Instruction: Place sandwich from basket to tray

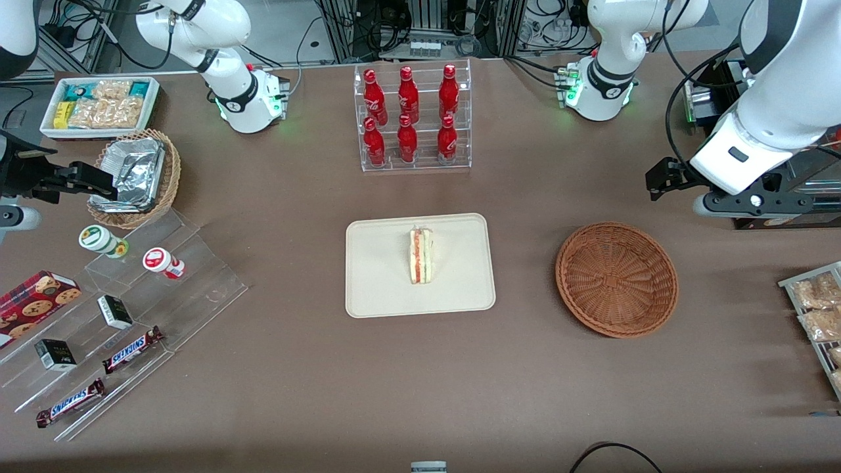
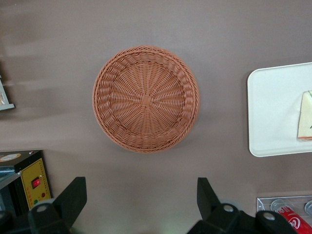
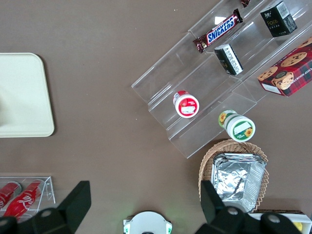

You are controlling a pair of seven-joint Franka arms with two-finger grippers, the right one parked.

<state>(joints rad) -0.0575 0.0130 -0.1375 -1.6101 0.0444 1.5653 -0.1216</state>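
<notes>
Tray (image 1: 381, 289) sits at table centre, with the sandwich (image 1: 421, 255) lying on it, wedge edge showing red and green layers. Basket (image 1: 616, 279) lies toward the working arm's end, empty. Gripper (image 2: 141, 200) hangs high above the table, beside the basket and farther from the camera, fingers (image 2: 73, 195) spread wide, holding nothing. Task looks done: sandwich on tray, released; nothing left but parking the arm.
</notes>
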